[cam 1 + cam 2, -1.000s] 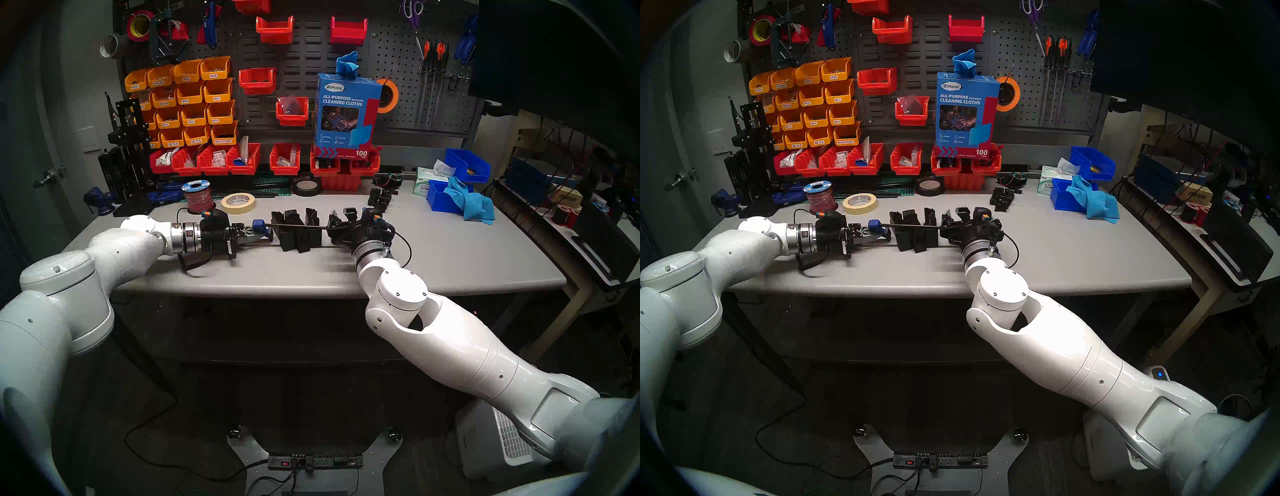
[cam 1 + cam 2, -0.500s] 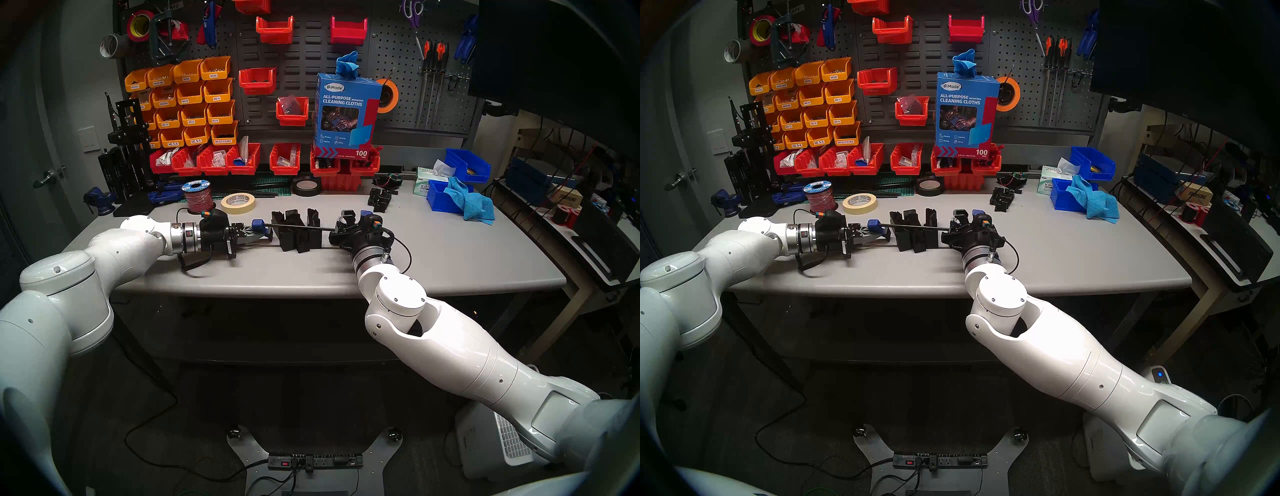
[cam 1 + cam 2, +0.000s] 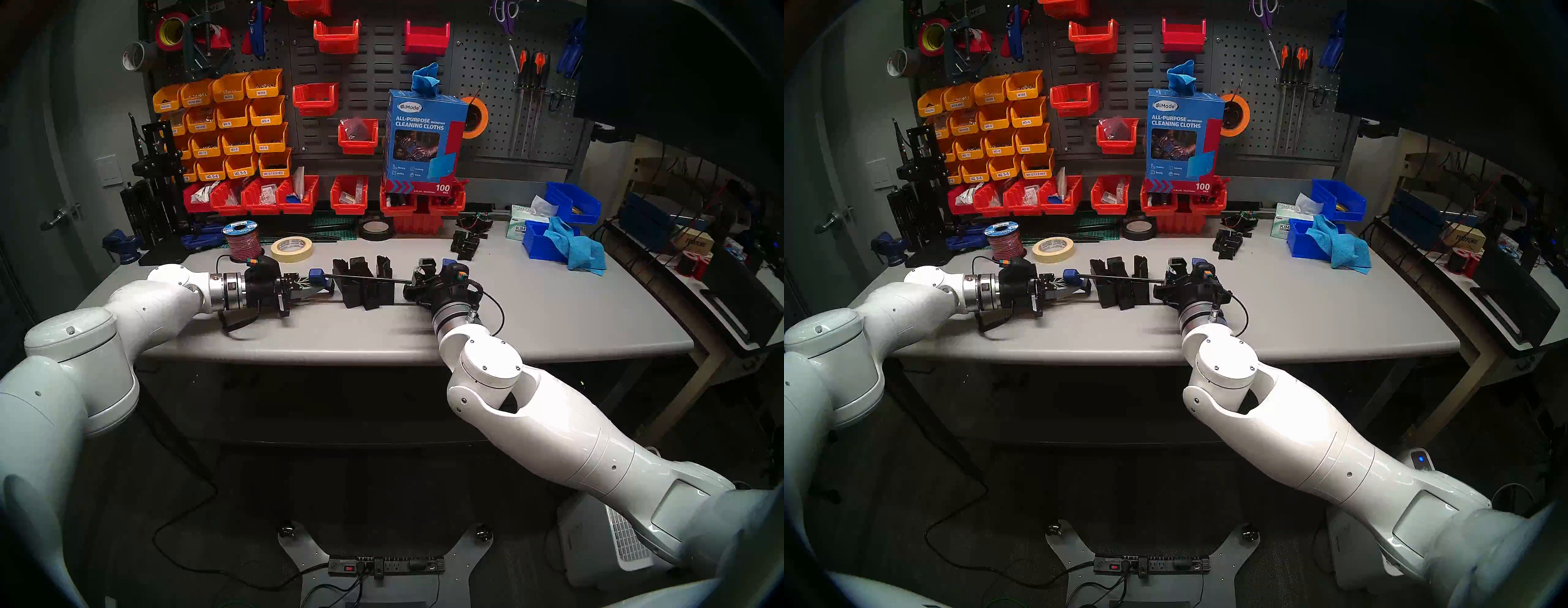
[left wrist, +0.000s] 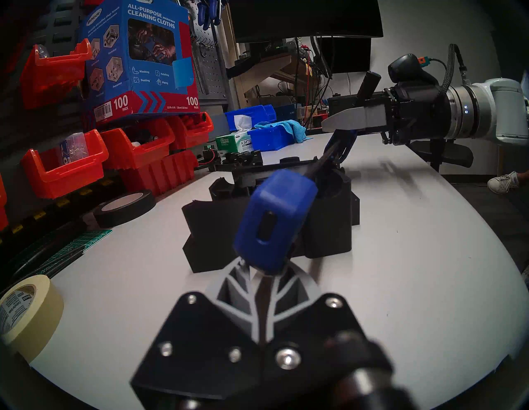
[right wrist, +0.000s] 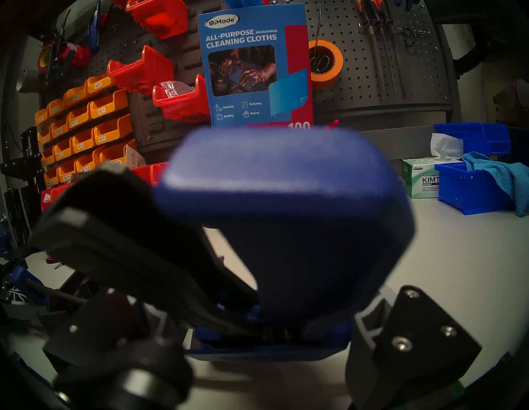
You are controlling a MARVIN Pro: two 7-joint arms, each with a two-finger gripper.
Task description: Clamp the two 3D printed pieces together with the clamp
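Clamp: smooth blue plastic, thin metal bar; printed pieces matt black plastic.

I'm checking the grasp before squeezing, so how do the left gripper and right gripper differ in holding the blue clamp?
The left gripper pinches the clamp at its blue bar end, fingers nearly together; the right gripper wraps its trigger handle, fingers wider. The left gripper points along the bar; the right gripper meets it crosswise. Both hold one clamp.

A cream masking tape roll lies on the grey surface at centre left, beside a red wire spool. Far right, a blue cloth drapes over a blue bin (tissue box behind).
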